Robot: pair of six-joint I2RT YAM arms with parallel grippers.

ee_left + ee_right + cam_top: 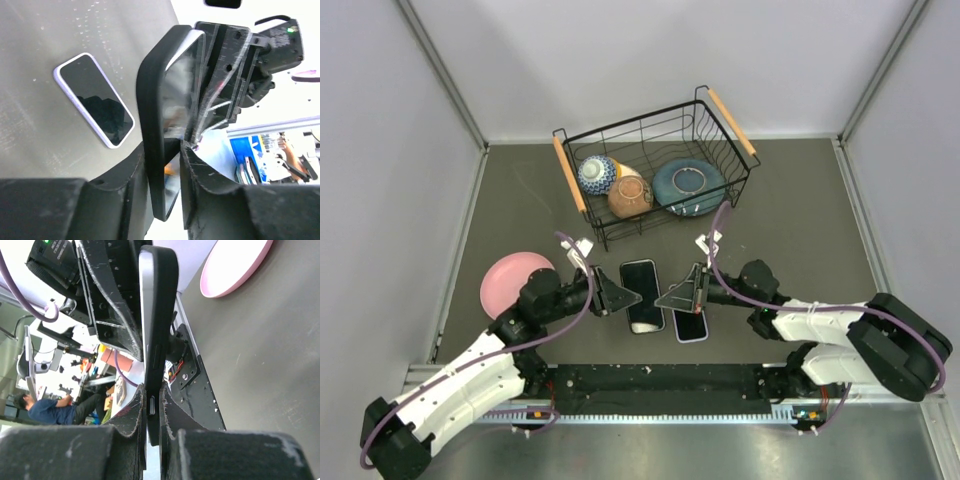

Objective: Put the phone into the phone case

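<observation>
Left gripper [167, 155] pinches the phone [642, 285] by 1 long edge. Right gripper [154, 402] clamps the opposite edge.

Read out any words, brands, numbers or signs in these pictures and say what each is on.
None can be read.
Black-cased phone, gripped by the left end effector and right end effector: no logo or label visible.
Lavender-rimmed phone on the table: blank dark screen, no text.
Blue item in the left wrist background: too blurred to read.
</observation>
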